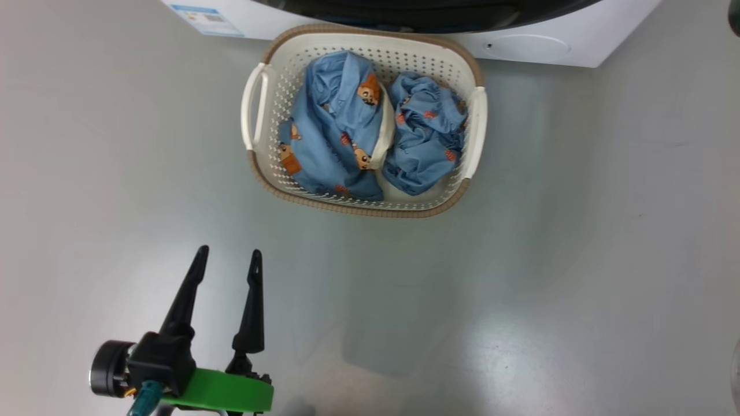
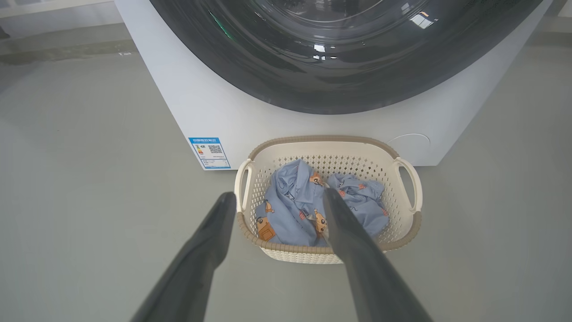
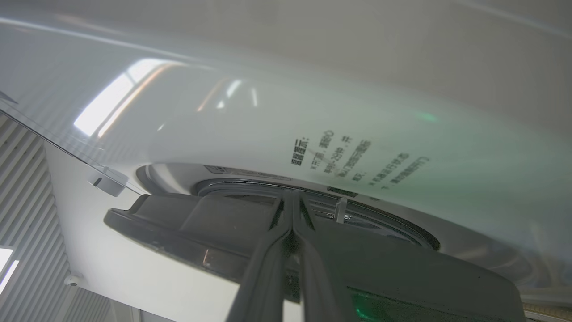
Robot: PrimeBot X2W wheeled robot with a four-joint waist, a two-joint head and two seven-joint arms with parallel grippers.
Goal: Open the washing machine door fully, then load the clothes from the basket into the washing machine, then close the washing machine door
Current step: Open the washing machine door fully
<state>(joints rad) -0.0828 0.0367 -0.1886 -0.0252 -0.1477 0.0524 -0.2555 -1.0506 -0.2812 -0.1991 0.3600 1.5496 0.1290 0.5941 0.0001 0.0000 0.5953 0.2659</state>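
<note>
Clothes [image 1: 370, 124] are lying bunched in two blue heaps inside the basket [image 1: 370, 211], which is sitting on the grey floor [image 1: 578, 260] just in front of the washing machine [image 1: 520, 43], below the black rim of the washing machine door [image 2: 339, 85]. The left gripper [image 1: 229, 251] is hovering over the floor near the basket, fingers spread wide and gripping nothing. The right gripper [image 3: 292, 195] is pressing its fingers tightly together, tips pointing at the door's dark edge; whether they are touching it is unclear.
</note>
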